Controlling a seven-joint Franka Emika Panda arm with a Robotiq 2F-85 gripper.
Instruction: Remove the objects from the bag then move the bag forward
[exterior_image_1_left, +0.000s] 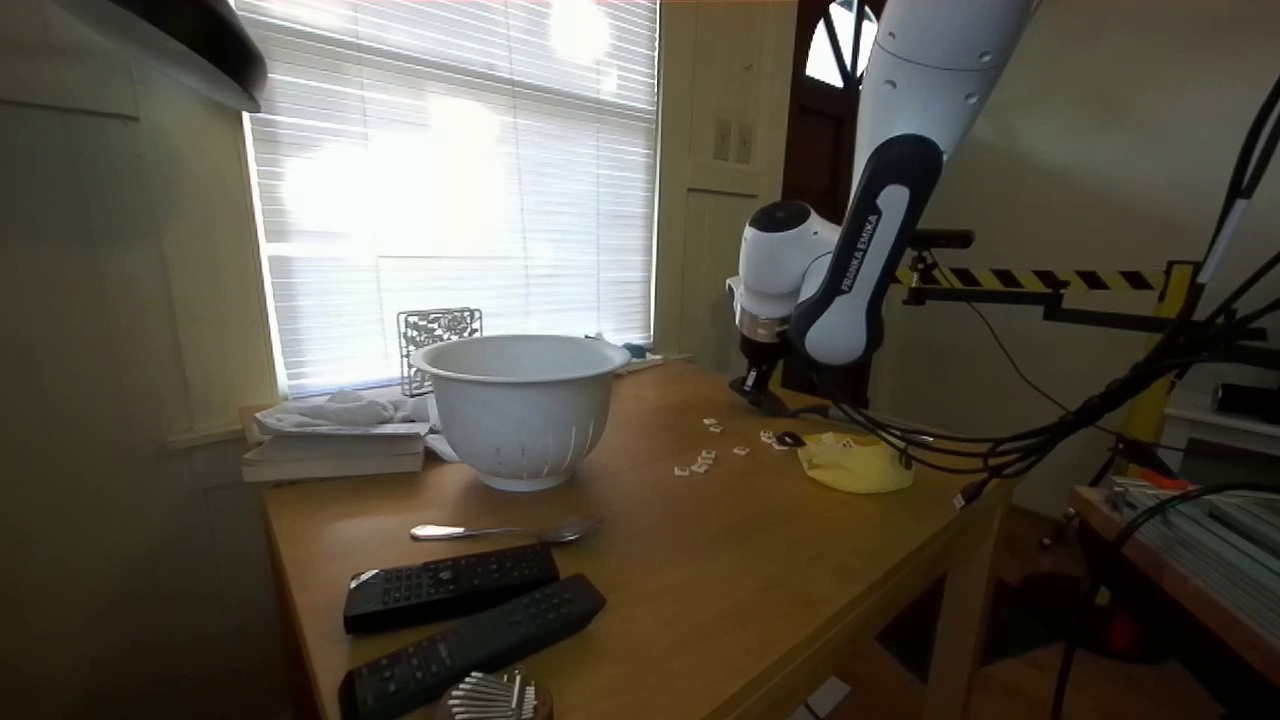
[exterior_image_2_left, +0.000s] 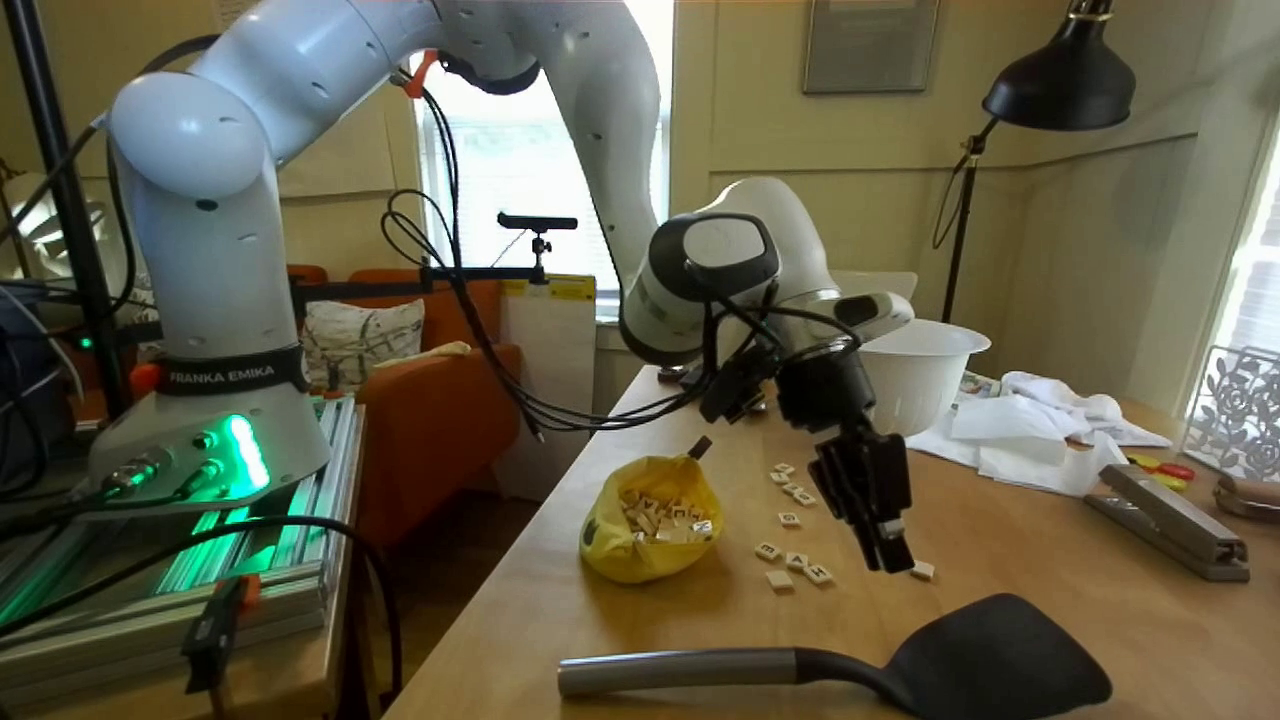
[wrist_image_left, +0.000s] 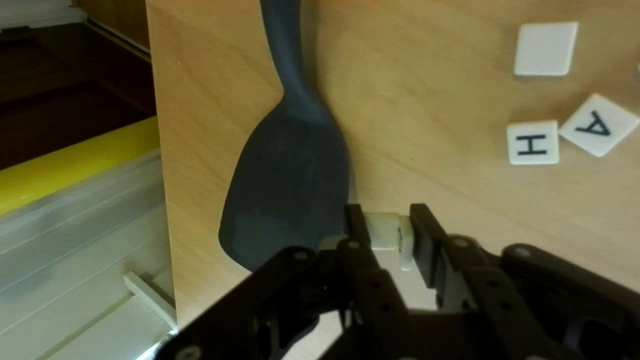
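The yellow bag (exterior_image_2_left: 628, 566) stands open on the table, holding several letter tiles (exterior_image_2_left: 660, 520); it also shows in an exterior view (exterior_image_1_left: 855, 470). Several loose tiles (exterior_image_2_left: 790, 520) lie on the table beside it. The wrist view shows a blank tile (wrist_image_left: 546, 49), an H tile (wrist_image_left: 533, 143) and an A tile (wrist_image_left: 600, 125) on the wood. My gripper (wrist_image_left: 386, 215) is closed around a single pale tile between the fingertips. The gripper (exterior_image_2_left: 888, 555) is low over the table, away from the bag, with a tile (exterior_image_2_left: 922, 570) just beyond its tip.
A black spatula (exterior_image_2_left: 1000, 655) lies close to the gripper, its blade (wrist_image_left: 290, 185) beside the fingers near the table edge. A white colander bowl (exterior_image_1_left: 530, 420), a stapler (exterior_image_2_left: 1175, 525), white cloths (exterior_image_2_left: 1060, 430), two remotes (exterior_image_1_left: 450, 585) and a spoon (exterior_image_1_left: 500, 533) are on the table.
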